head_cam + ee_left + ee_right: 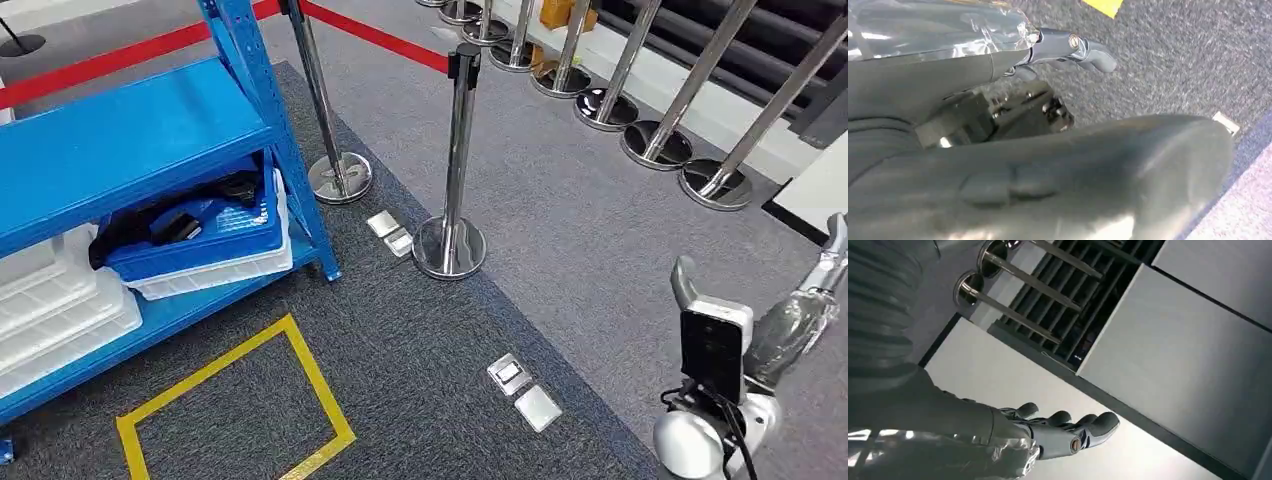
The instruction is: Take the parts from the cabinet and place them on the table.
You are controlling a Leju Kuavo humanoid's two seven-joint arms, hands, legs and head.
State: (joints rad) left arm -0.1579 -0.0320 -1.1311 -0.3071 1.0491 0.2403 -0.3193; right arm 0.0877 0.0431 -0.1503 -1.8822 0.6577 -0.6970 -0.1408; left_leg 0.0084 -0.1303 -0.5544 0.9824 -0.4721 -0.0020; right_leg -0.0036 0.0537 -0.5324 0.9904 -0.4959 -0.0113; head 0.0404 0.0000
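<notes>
Head view alone shows the blue cabinet (130, 140); right wrist view shows the right hand (1063, 432) empty, fingers loosely apart.

No text, label, brand, number or sign can be read on anything here.

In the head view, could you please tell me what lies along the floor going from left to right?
Blue shelving rack → yellow taped square → nearest stanchion base → floor socket plates → right arm's wrist camera.
</notes>
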